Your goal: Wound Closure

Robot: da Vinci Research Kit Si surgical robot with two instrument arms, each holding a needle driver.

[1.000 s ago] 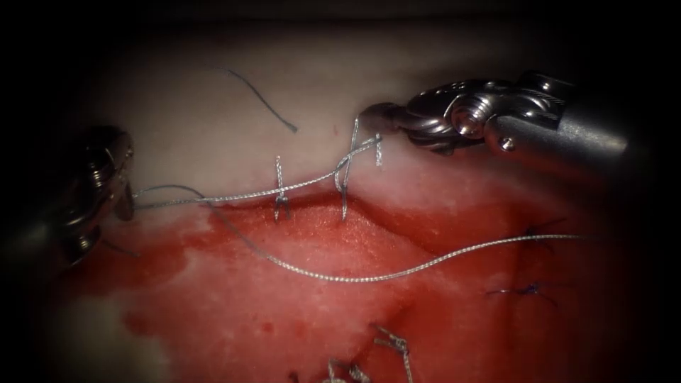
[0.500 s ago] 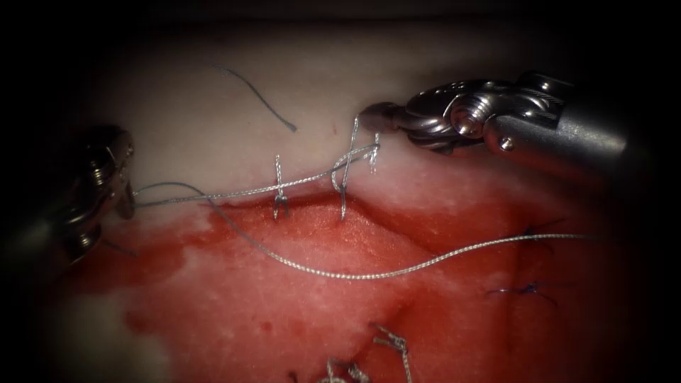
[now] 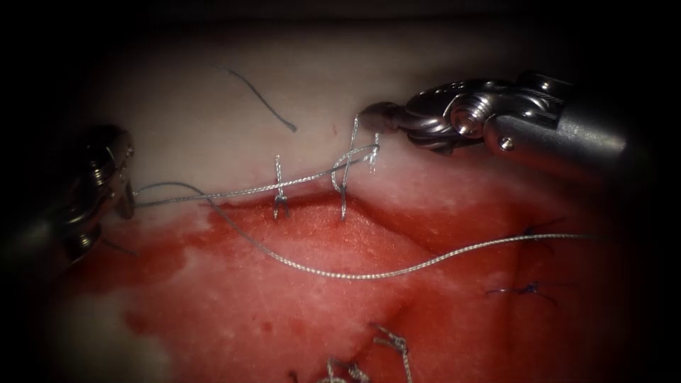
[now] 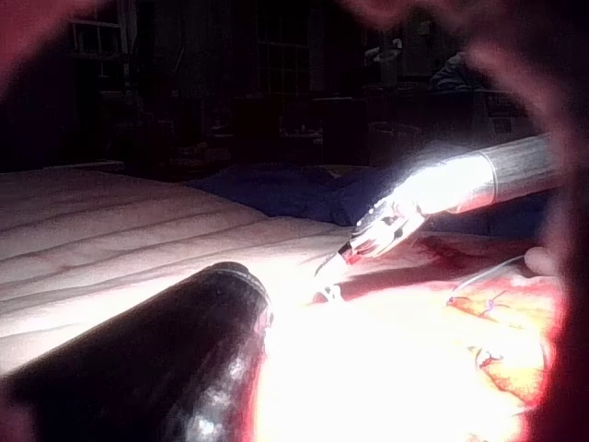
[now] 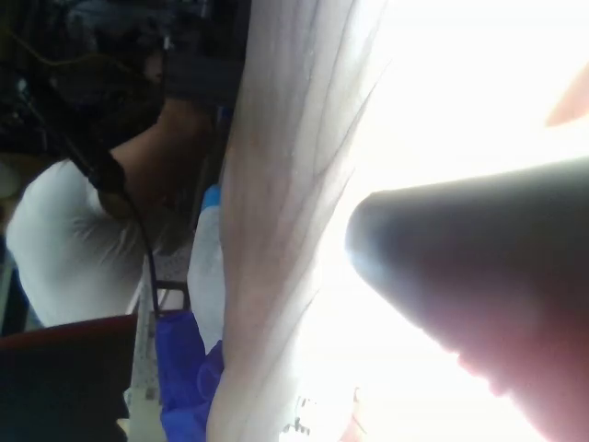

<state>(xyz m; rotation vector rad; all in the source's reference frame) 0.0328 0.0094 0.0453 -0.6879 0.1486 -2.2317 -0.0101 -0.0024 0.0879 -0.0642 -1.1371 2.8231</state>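
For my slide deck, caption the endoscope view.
Right end effector and left end effector each hold thread looped at a stitch over the tissue's cut.

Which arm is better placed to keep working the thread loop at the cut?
Probably right: the right tool grips the thread directly above the loop. The left tool holds the strand far left of the cut.

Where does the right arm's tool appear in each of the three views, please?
Endoscope view: right tool enters from the right, jaws shut on the thread above the cut.
Left wrist view: right tool, bright, reaching down to the tissue.
Right wrist view: its dark shaft, close up; jaws lost in glare.
Shared landmark: thread loops at its tip.
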